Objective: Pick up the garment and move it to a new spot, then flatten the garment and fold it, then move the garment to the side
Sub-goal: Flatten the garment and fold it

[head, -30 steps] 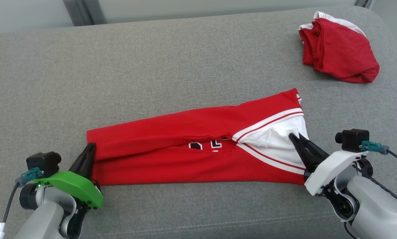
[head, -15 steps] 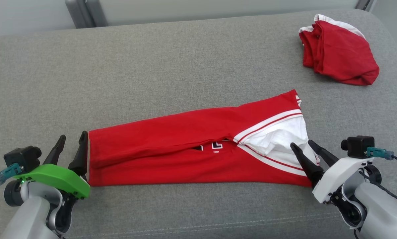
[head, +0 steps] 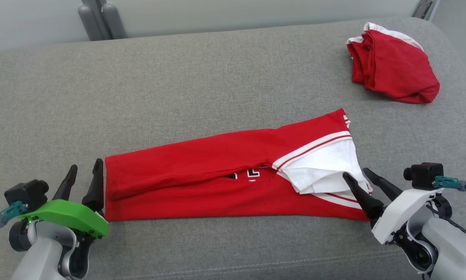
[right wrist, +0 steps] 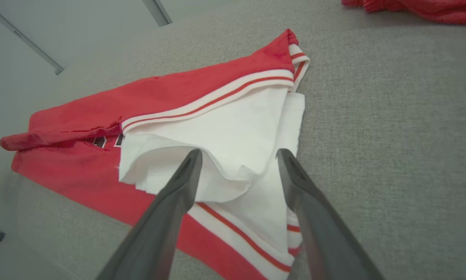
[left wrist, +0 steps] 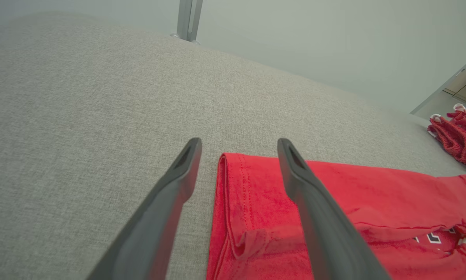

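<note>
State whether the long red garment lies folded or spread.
Folded: the garment is a narrow strip, its long edges turned in, partly covering the lettering.

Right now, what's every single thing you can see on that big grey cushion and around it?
jersey: one, red with a white sleeve and striped trim, folded into a long strip, middle of the cushion.
bundled garment: one, red with a white edge, far right corner of the cushion.
cushion: one, grey fabric, under both garments.
metal posts: two or three close together, grey, behind the cushion at the far left.
left gripper: one, dark jaws open, green cover, at the jersey's left end.
right gripper: one, dark jaws open, white cover, at the jersey's white-sleeved right end.
</note>
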{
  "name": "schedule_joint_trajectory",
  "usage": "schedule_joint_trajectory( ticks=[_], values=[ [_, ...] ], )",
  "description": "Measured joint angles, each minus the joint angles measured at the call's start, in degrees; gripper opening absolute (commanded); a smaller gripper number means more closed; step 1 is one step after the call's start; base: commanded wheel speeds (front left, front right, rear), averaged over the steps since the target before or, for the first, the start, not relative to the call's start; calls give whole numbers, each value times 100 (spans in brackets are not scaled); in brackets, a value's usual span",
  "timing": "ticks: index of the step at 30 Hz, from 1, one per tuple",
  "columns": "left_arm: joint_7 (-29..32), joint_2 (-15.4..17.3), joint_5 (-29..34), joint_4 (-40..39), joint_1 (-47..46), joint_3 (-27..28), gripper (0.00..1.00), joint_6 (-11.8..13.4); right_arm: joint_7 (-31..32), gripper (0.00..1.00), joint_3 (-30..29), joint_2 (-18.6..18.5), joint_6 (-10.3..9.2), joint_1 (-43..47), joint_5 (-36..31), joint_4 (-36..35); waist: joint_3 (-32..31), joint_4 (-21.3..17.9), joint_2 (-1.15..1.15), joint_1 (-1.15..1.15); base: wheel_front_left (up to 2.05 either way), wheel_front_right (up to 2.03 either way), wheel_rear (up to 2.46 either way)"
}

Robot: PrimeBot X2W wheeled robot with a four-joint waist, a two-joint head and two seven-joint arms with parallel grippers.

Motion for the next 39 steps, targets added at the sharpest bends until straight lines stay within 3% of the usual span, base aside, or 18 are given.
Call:
schedule_joint_trajectory(
  ticks=[8, 11, 18, 23, 27, 31, 35, 39],
  values=[
    [-1, -66, 242, -297, 29, 364, 100, 105, -5, 100, -314, -204, 0, 409, 307, -336, -77, -9, 0, 0, 0, 0, 0],
    [-1, -102, 301, -426, 120, 483, 100, 118, -8, 100, -815, -226, 0, 445, 369, -531, -100, -29, 0, 0, 0, 0, 0],
    [-1, -174, 688, -864, 235, 638, 100, 200, -25, 100, -2317, 172, -1, 446, 444, -886, -180, -153, 0, 0, 0, 0, 0],
    [-1, -278, 1034, -1322, 241, 834, 100, 276, -34, 100, -3273, 446, -290, 457, 41, -1140, -196, -223, 0, 0, 0, 0, 0],
    [-1, -338, 1312, -1607, 324, 1029, 100, 375, -34, 100, -3628, 706, -476, 467, -570, -1491, -187, -296, 0, 0, 0, 0, 0],
    [-1, -510, 1483, -1725, 514, 1010, 100, 379, -48, 100, -3778, 820, -652, 670, -1092, -1660, -166, -322, 0, 0, 0, 0, 0],
    [-1, -630, 1648, -1775, 705, 989, 100, 394, -48, 100, -3901, 1254, -777, 1094, -1126, -1659, -146, -325, 0, 0, 0, 0, 0],
    [-1, -720, 1706, -1829, 765, 1001, 100, 394, -48, 100, -3784, 1462, -823, 1363, -1076, -1506, -129, -318, 0, 0, 0, 0, 0]
  ],
)
